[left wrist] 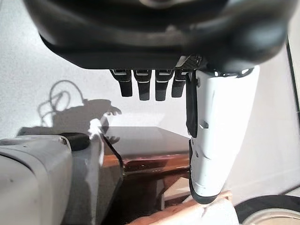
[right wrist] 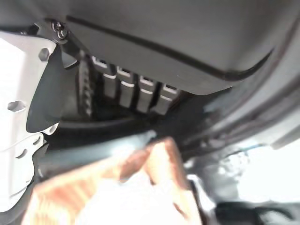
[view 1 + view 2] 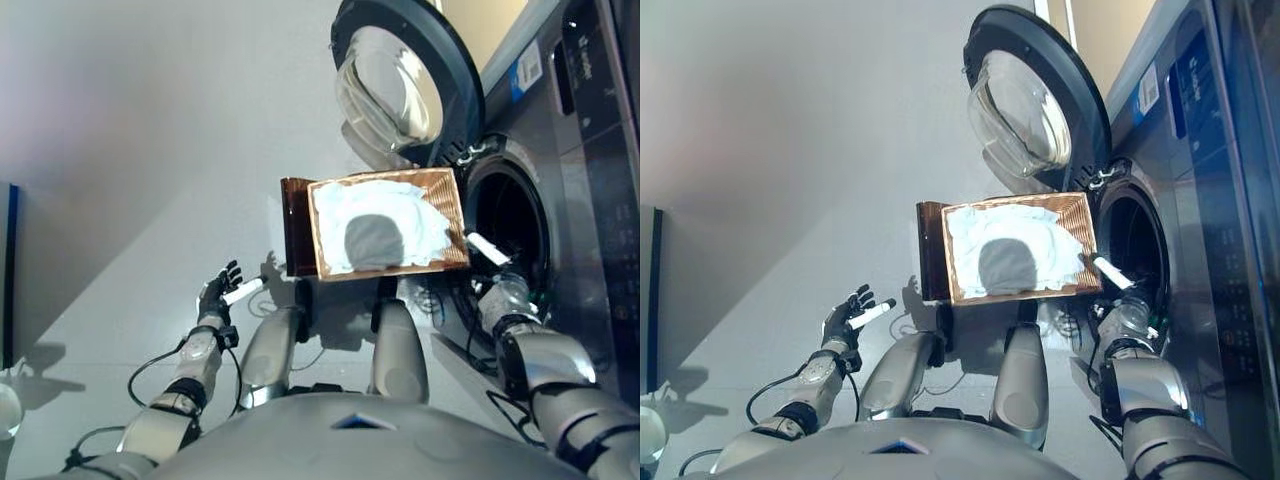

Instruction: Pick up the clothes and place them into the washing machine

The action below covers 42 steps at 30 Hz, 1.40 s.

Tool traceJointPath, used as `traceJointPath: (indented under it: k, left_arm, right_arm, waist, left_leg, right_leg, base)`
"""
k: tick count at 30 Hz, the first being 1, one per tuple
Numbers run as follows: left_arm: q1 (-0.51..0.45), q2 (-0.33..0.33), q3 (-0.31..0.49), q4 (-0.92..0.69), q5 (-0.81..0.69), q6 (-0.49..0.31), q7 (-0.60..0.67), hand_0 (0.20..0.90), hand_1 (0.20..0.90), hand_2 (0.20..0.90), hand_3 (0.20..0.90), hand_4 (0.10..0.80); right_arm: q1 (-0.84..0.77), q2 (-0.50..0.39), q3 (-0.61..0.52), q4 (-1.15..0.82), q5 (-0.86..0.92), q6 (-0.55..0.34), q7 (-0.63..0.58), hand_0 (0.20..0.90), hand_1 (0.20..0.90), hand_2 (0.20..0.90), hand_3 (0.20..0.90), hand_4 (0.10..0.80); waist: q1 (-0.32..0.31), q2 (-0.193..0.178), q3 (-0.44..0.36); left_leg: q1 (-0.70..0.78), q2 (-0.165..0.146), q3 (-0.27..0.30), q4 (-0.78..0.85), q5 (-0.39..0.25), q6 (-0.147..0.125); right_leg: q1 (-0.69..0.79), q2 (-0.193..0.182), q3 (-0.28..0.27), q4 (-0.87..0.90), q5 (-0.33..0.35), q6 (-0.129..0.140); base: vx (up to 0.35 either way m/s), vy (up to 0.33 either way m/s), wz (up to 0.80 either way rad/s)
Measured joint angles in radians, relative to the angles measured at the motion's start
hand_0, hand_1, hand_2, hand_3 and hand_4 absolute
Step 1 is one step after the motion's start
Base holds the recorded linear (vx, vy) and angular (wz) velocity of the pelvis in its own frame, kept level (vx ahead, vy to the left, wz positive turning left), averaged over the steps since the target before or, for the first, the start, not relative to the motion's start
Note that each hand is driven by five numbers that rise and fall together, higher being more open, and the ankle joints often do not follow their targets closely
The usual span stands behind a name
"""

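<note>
The white clothes (image 3: 385, 225) lie in the brown basket (image 3: 296, 240) beside the open washing machine (image 3: 505, 215), soft and light, best pinched at a raised fold, while left hand (image 3: 216, 292) and right hand (image 3: 1118, 290) are open, empty.

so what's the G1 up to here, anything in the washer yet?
The robot stands at a washer whose door is swung open. A basket with white clothes sits in front of the drum opening. The right hand is at the basket's edge by the opening, fingers relaxed and holding nothing. The left hand hangs open, off to the side. The clothes are still in the basket; the dark drum's inside can't be made out.
</note>
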Motion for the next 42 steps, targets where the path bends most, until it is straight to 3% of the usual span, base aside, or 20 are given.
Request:
traceJointPath:
  k: [2,5,8,12,21,38,42]
  left_arm:
    - [0.008,-0.006,0.010,0.016,0.009,0.002,0.005,0.900,0.900,0.900,0.900,0.800]
    - [0.007,-0.004,0.036,0.039,0.021,0.000,0.009,0.900,0.900,0.900,0.900,0.800]
    - [0.008,0.008,0.038,0.052,0.027,0.000,0.008,0.900,0.900,0.900,0.900,0.800]
    - [0.012,0.009,0.037,0.062,0.061,-0.001,0.009,0.900,0.900,0.900,0.900,0.800]
    - [0.030,0.011,0.038,0.061,0.071,-0.001,0.038,0.900,0.900,0.900,0.900,0.800]
    - [0.029,0.010,0.035,-0.005,0.063,-0.003,0.027,0.900,0.900,0.900,0.900,0.800]
    - [0.025,0.010,0.024,-0.055,0.059,-0.003,0.025,0.900,0.900,0.900,0.900,0.800]
  right_arm:
    - [0.027,0.010,0.017,-0.001,-0.043,0.041,0.023,0.900,0.900,0.900,0.900,0.800]
    - [0.059,0.032,0.048,-0.029,-0.132,0.034,0.009,0.900,0.900,0.900,0.900,0.800]
    - [0.085,0.037,0.137,-0.051,-0.239,0.041,-0.012,0.900,0.900,0.900,0.900,0.800]
    - [0.105,0.031,0.285,-0.139,-0.464,0.034,-0.041,0.900,0.900,0.900,0.900,0.800]
    - [0.085,0.043,0.391,-0.188,-0.708,0.039,-0.070,0.900,0.900,0.900,0.900,0.800]
    - [0.054,0.004,0.392,-0.180,-0.705,0.038,-0.089,0.900,0.900,0.900,0.900,0.800]
    - [0.016,-0.032,0.390,-0.177,-0.667,0.037,-0.085,0.900,0.900,0.900,0.900,0.800]
  waist:
    - [0.002,-0.012,-0.008]
    - [0.000,-0.033,-0.028]
    - [-0.006,-0.073,-0.050]
    - [-0.001,-0.089,-0.062]
    - [0.023,-0.070,-0.074]
    - [0.038,-0.023,-0.051]
    - [0.037,-0.007,-0.004]
  left_leg:
    - [0.055,0.002,0.000,-0.050,0.010,-0.001]
    - [0.081,0.000,-0.002,-0.088,0.028,0.005]
    - [0.097,-0.001,-0.004,-0.093,0.027,0.007]
    - [0.127,-0.002,-0.011,-0.098,0.026,0.008]
    - [0.103,-0.004,-0.041,-0.100,0.040,0.004]
    - [0.026,-0.015,-0.063,-0.098,0.059,0.003]
    - [0.010,-0.021,-0.067,-0.091,0.067,0.010]
  right_leg:
    - [0.054,0.002,-0.010,-0.044,0.008,0.001]
    - [0.086,0.002,-0.019,-0.089,0.029,0.007]
    - [0.114,0.000,-0.026,-0.110,0.034,0.010]
    - [0.158,-0.001,-0.036,-0.137,0.040,0.012]
    - [0.152,-0.012,-0.068,-0.135,0.037,0.007]
    - [0.082,-0.021,-0.086,-0.119,0.045,0.004]
    - [0.065,-0.030,-0.090,-0.100,0.042,0.002]
  base:
    - [0.091,-0.018,-0.06]
    - [0.054,-0.022,0.01]
    - [0.022,-0.006,0.07]
    - [0.016,0.011,0.04]
    - [-0.029,0.006,0.12]
    - [-0.021,0.000,0.05]
    - [-0.033,-0.009,0.06]
